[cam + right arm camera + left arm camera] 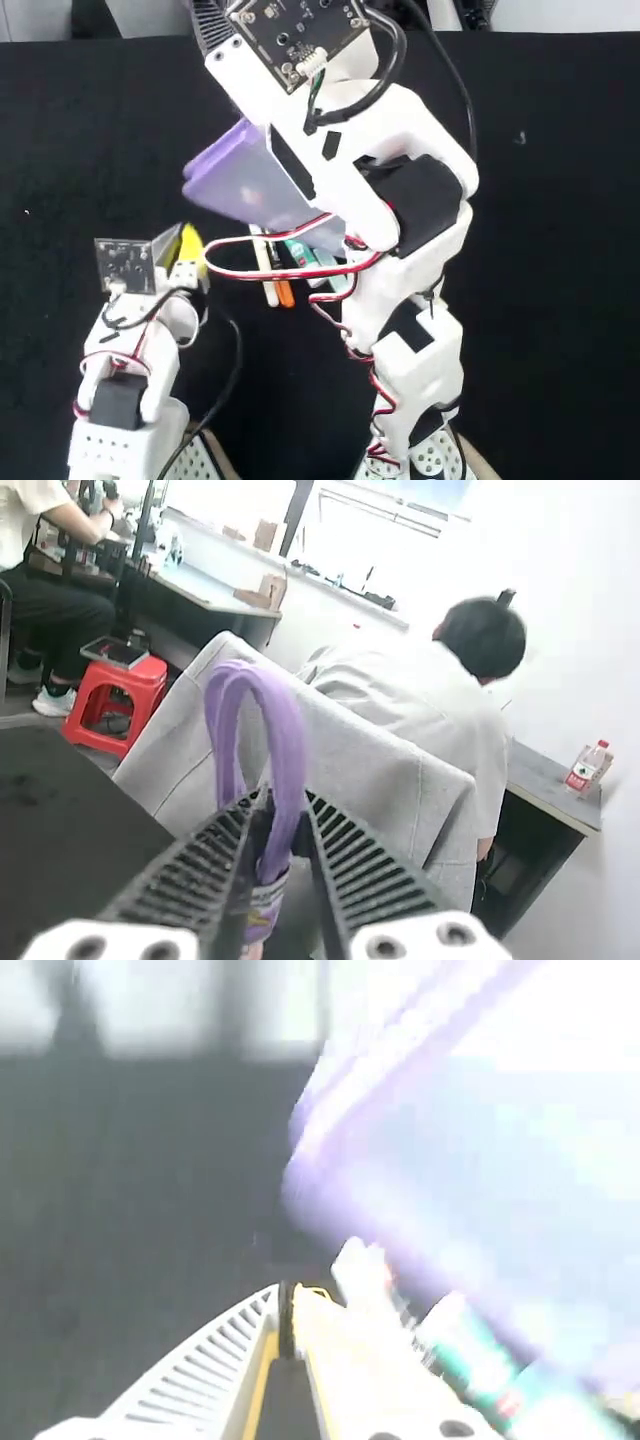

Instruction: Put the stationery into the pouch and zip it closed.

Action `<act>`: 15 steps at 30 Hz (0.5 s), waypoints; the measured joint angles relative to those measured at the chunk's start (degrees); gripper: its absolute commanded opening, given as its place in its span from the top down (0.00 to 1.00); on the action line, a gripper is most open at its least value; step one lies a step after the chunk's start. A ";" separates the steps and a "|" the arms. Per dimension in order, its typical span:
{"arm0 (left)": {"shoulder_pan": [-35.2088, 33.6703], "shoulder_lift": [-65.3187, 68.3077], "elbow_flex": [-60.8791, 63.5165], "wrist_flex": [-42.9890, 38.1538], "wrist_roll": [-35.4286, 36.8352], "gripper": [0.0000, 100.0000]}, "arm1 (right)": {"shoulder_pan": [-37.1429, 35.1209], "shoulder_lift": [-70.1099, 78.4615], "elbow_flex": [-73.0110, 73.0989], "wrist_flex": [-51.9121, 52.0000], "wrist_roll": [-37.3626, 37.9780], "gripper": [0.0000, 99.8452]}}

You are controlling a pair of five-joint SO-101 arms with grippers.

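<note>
Your right hand (284, 825) is clamped on the purple pouch (240, 185), held tilted above the worktop (540, 250). Pens (281, 282) poke out just below it, beside your left hand (286, 1305), whose grip I can't tell. Tilt further and they may slide out.

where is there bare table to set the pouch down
Bare black table lies left of the tilted pouch, beyond the left hand, and across the stretch right of the right arm. It is crowded in the middle, where the pens lie under the pouch beside the left hand.
</note>
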 measured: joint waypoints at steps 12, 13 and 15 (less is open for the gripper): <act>15.47 -0.26 -10.99 -4.57 0.00 0.93 | -0.09 1.05 0.00 1.23 0.00 0.99; 15.56 -0.26 -10.99 -5.54 0.00 0.89 | -0.18 1.58 0.09 1.76 0.00 0.99; 15.38 -0.35 -10.99 -7.30 0.00 0.84 | -1.32 2.73 1.41 2.64 0.00 0.99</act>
